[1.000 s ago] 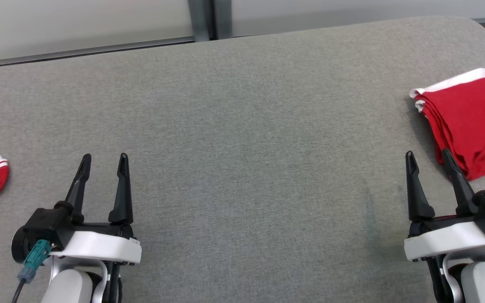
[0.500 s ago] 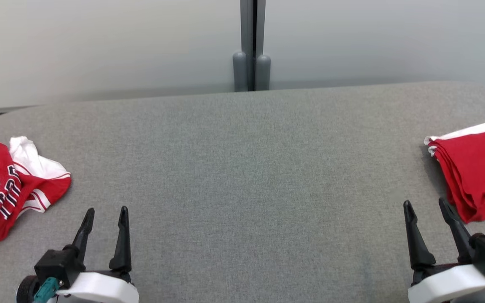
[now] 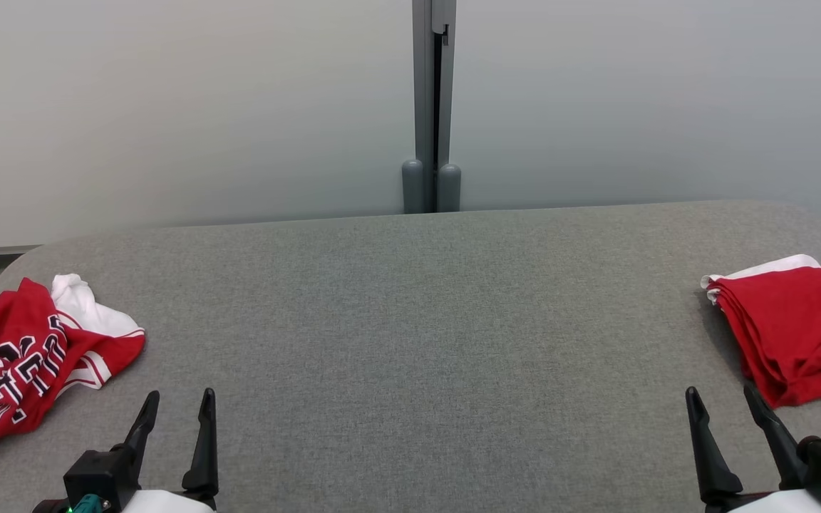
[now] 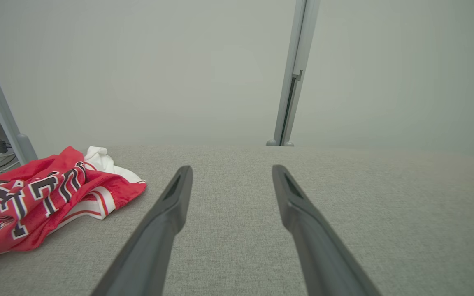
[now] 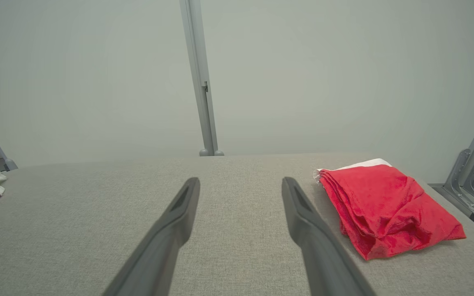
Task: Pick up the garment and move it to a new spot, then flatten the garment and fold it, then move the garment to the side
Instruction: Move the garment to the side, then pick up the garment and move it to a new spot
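Hands sit low at the near edge of the bench (image 3: 410, 320), a wide grey cloth top with round corners. The left hand (image 3: 179, 394) is by the near left corner. Its two dark fingers are apart and hold nothing. The right hand (image 3: 720, 390) is by the near right corner, fingers apart too, holding nothing. Between them the grey top runs wide and bare up to the far edge.

The crumpled garment (image 3: 18, 356), red and white with big letters on it, lies at the left edge, a little past the left hand. The folded garment (image 3: 792, 328), red with a white strip, lies at the right edge, near the right hand's fingertips.

Behind the far edge stands a pale wall (image 3: 168, 107) with a grey post (image 3: 432, 107) in the middle.
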You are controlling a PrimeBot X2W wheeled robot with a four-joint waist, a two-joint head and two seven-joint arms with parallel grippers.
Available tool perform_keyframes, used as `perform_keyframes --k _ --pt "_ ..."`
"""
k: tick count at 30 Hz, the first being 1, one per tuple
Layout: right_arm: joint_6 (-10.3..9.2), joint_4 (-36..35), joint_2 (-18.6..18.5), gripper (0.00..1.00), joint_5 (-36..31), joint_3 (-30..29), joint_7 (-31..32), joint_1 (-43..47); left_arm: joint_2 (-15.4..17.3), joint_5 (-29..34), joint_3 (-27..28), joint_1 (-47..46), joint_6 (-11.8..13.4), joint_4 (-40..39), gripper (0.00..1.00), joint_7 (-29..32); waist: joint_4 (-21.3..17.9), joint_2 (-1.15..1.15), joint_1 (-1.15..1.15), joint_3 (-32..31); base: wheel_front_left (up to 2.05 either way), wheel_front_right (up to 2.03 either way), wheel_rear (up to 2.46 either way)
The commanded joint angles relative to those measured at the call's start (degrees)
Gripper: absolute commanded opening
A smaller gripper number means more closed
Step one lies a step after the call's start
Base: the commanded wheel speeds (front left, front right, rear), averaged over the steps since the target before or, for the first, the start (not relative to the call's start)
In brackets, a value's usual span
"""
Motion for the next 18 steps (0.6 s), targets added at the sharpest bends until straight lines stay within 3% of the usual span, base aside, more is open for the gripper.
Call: perform_keyframes --k 1,12,18 --pt "-0.04 -0.3 0.0 1.0 -0.1 0.2 0.4 0.9 0.5 -0.1 0.0 0.3 0.0 0.1 1.0 0.0 -0.1 0.0 0.0 -0.1 0.0 0.0 0.0" --pt "-0.04 -0.5 -0.1 1.0 -0.4 0.8 0.3 0.3 0.9 -0.5 -0.5 -1.0 0.2 0.8 1.0 0.5 -0.1 0.0 0.0 -0.2 0.0 0.0 0.0" --pt "-0.04 -0.9 -0.2 1.0 -0.7 -0.5 0.0 0.7 1.2 0.1 -0.7 -2.2 1.0 0.9 1.0 0.9 2.5 0.0 0.0 0.1 0.0 0.0 0.0"
